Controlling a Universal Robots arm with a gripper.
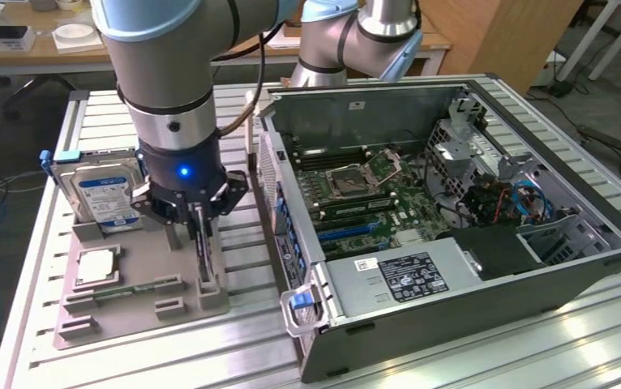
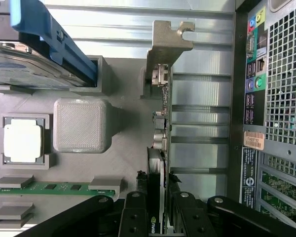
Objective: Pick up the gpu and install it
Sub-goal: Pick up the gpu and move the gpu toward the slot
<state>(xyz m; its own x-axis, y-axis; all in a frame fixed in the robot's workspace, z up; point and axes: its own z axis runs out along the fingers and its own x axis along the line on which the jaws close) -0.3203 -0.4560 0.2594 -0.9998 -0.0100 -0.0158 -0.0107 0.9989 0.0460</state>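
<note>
The gpu (image 2: 161, 129) stands on edge in a slot of the grey holder (image 2: 118, 133), seen edge-on in the wrist view with its silver end bracket (image 2: 168, 42) at the far end. My gripper (image 2: 159, 210) straddles the card's near end, a black finger (image 2: 136, 213) pressed against each face, so it is shut on the card. In the exterior view the gripper (image 1: 200, 237) points straight down over the thin card (image 1: 206, 258), which still sits in the holder (image 1: 126, 312) at the view's left. The open computer case (image 1: 451, 203) lies just to the right, with blue slots (image 1: 345, 232) on its motherboard.
The holder also carries a silver hard drive with a blue label (image 1: 103, 198), a square processor (image 1: 96, 266) and a narrow green memory stick (image 1: 126, 289). The case's wall (image 1: 278, 211) rises close beside the gripper. A second arm's base (image 1: 332, 40) stands behind the case.
</note>
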